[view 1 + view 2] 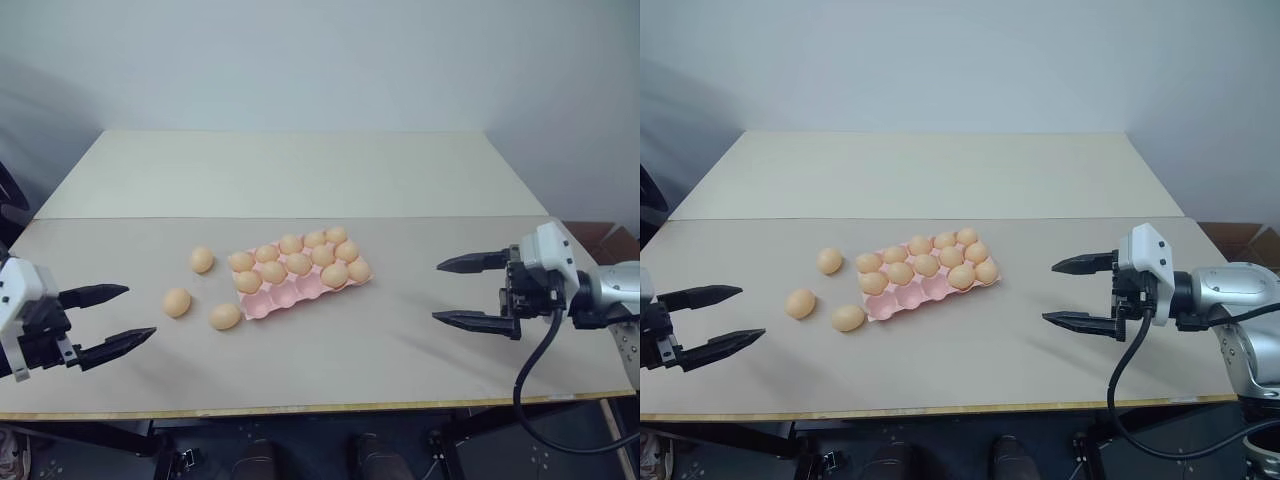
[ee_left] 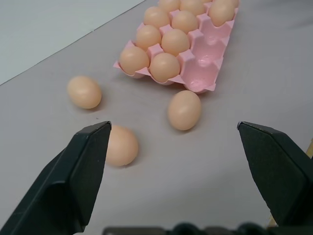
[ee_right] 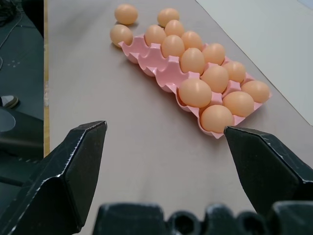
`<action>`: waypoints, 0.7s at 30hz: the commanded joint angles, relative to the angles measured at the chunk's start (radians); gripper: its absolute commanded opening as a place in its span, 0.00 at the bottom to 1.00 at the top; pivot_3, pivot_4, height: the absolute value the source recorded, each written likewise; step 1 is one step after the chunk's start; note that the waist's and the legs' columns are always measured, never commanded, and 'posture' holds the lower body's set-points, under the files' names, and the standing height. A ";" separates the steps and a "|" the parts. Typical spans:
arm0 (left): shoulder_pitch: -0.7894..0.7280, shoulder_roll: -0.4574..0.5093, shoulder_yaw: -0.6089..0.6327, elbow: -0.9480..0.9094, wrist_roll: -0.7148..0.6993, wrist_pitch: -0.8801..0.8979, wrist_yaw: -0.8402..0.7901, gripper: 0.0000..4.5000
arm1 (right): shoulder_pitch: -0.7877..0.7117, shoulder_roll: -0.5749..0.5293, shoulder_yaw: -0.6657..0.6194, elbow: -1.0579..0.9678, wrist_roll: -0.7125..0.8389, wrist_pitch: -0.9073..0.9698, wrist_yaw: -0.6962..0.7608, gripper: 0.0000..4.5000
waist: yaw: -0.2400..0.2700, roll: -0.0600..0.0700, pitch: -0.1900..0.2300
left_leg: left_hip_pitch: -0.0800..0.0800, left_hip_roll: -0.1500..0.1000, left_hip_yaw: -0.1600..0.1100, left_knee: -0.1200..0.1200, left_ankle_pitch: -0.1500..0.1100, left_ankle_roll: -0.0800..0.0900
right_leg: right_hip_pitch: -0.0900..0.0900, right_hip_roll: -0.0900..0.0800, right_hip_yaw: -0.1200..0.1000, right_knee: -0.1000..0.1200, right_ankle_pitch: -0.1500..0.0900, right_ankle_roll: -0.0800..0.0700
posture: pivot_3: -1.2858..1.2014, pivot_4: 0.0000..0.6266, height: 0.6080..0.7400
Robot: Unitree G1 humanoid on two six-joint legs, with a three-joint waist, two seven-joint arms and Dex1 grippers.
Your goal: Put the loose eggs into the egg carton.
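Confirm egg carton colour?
Pink. The egg carton shows best in the right wrist view.

We see smooth matt eggs (image 1: pixel 225 316), a moulded pink egg carton (image 1: pixel 283 298) with a slight plastic sheen, and a matt, paper-like tabletop (image 1: pixel 350 350).

This looks like a robot test room or lab rather than a home or kitchen. A plain, bare, pale grey wall (image 1: pixel 320 60) closes off the far side, with no decoration or fittings on it. Two flat benches stand pushed together: a cream-topped bench (image 1: pixel 300 170) on the far side and a beige-topped bench (image 1: pixel 330 350) on the near side, carried on a dark metal frame (image 1: pixel 90 438) seen below its near edge. A black cable (image 1: pixel 530 390) hangs down at the right. The floor (image 3: pixel 22 73) beside the bench is dark.
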 commanded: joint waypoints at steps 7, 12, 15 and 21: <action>-0.054 0.000 -0.067 0.005 0.018 -0.037 0.020 1.00 | -0.002 -0.023 -0.036 -0.038 0.028 -0.017 -0.005 0.99 | 0.001 0.000 0.000 | 0.000 0.000 0.000 0.000 0.000 0.000 | 0.000 0.000 0.000 0.000 0.000 0.000 | 0.52 0.24 1.00; -0.161 0.030 -0.208 0.077 0.076 -0.090 0.003 1.00 | -0.001 -0.019 -0.033 -0.046 0.026 -0.021 -0.015 0.99 | 0.007 0.000 0.000 | 0.000 0.000 0.000 0.000 0.000 0.000 | 0.000 0.000 0.000 0.000 0.000 0.000 | 0.52 0.24 1.00; -0.263 0.030 -0.329 0.136 0.115 -0.112 0.000 1.00 | -0.003 -0.010 -0.030 -0.049 0.022 -0.022 -0.034 0.99 | 0.012 0.000 0.000 | 0.000 0.000 0.000 0.000 0.000 0.000 | 0.000 0.000 0.000 0.000 0.000 0.000 | 0.52 0.24 1.00; -0.476 -0.002 -0.603 0.282 0.249 -0.218 -0.058 1.00 | 0.011 -0.013 -0.040 -0.076 0.036 -0.013 -0.058 0.99 | 0.023 0.000 0.000 | -0.001 0.000 0.001 0.000 0.000 0.000 | 0.000 0.001 0.001 0.000 0.001 0.001 | 0.52 0.24 1.00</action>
